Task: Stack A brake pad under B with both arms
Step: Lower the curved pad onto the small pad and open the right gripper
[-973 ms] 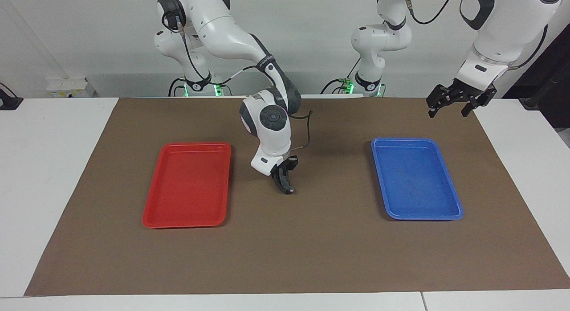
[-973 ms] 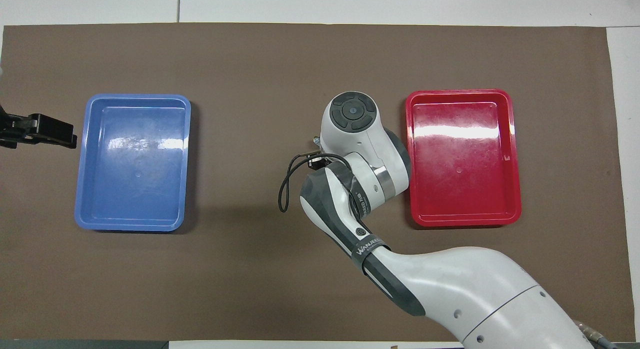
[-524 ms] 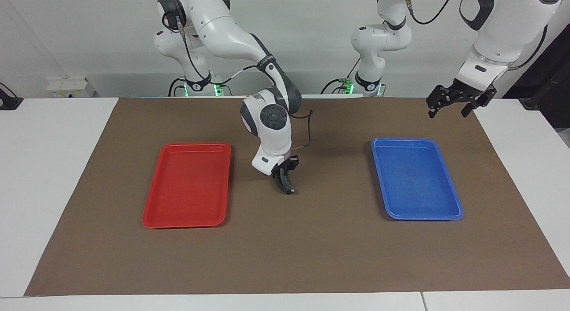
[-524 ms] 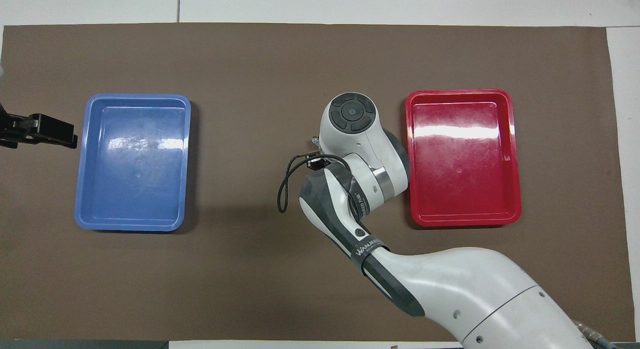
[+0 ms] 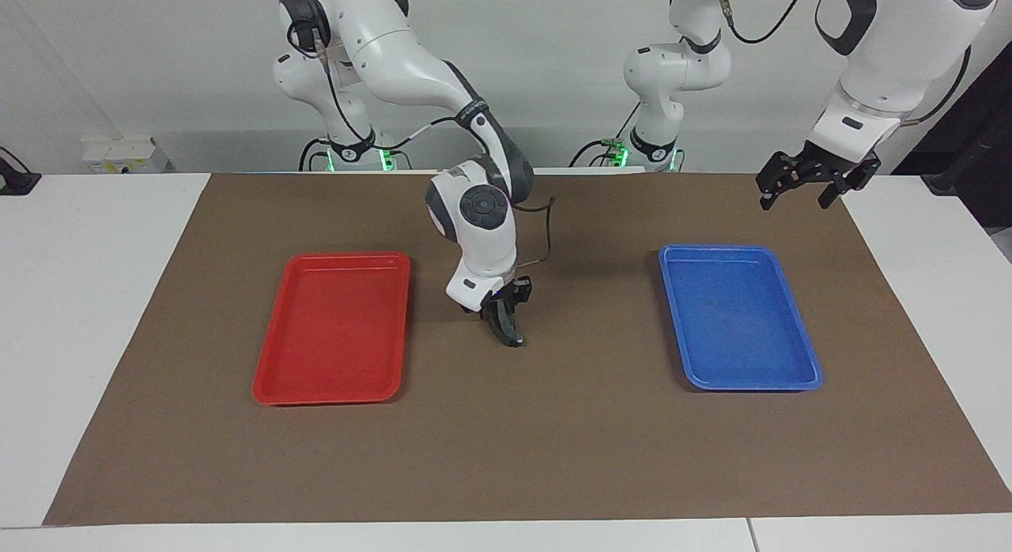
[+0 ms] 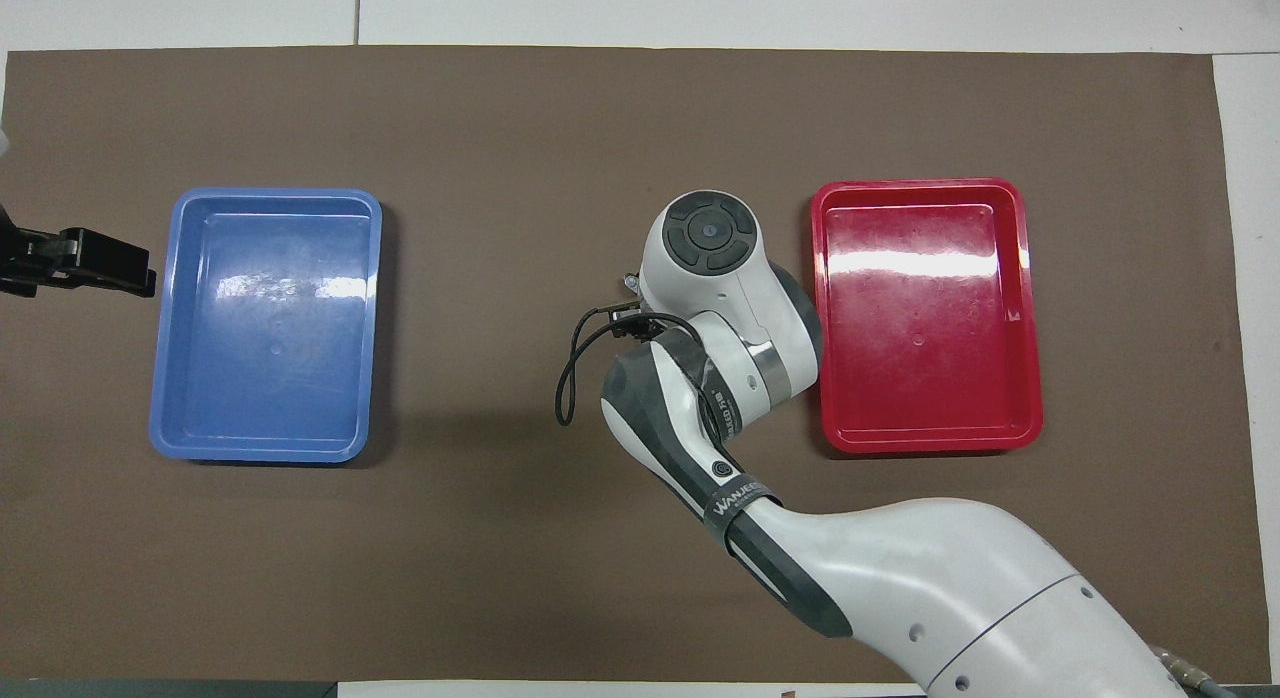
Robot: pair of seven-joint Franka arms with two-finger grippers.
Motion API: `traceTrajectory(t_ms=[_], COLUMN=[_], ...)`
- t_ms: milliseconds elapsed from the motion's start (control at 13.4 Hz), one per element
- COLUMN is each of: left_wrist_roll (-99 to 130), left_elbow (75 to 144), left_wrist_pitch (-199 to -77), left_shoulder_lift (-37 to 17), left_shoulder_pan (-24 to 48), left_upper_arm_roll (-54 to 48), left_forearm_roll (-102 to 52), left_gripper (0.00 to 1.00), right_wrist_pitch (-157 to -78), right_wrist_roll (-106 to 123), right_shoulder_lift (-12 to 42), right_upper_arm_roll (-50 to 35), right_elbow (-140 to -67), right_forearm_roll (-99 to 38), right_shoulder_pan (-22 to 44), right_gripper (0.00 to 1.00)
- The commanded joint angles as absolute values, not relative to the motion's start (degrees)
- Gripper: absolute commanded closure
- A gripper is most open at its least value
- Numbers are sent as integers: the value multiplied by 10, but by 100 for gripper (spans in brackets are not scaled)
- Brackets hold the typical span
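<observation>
On the brown mat (image 5: 522,441), one red tray (image 5: 336,327), one blue tray (image 5: 739,315), left pincer (image 5: 802,190) released, right pincer (image 5: 510,330) unclear.

The right tool (image 5: 510,330) has stayed low — fingers close to the mat (image 5: 506,449).

Two white jointed robot arms with dark grey joint caps and black two-finger grippers are shown.

On the right arm (image 6: 900,568), a round dark grey cap with a ringed pattern, a grey forearm band lettered in white and a looped black cable are seen; the right gripper (image 5: 510,330) is black. The left arm (image 5: 885,54) is fitted with black hose-like cables, and the left gripper (image 5: 798,190) is made of black linked fingers. Green lights are seen at both bases.
</observation>
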State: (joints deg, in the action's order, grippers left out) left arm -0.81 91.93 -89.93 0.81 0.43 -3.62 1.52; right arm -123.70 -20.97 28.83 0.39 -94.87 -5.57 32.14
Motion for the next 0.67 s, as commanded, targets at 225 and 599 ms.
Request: traceTrajectory(t_ms=[225, 599], left_wrist_roll=[-4, -4], left_elbow=[937, 937], left_wrist_pitch=[-911, -911], left_shoulder_lift=[19, 19], left_shoulder_pan=[4, 4], left_upper_arm_roll=[-34, -34], left_forearm_roll=[10, 10], left_gripper=[0, 0], right_wrist_pitch=[-1210, -1061], right_wrist_roll=[-219, -213], right_shoulder_lift=[207, 110], right_upper_arm_roll=[14, 15], right_elbow=[-945, -944], right_forearm_roll=[-54, -46], right_shoulder_pan=[294, 187], right_gripper=[0, 0])
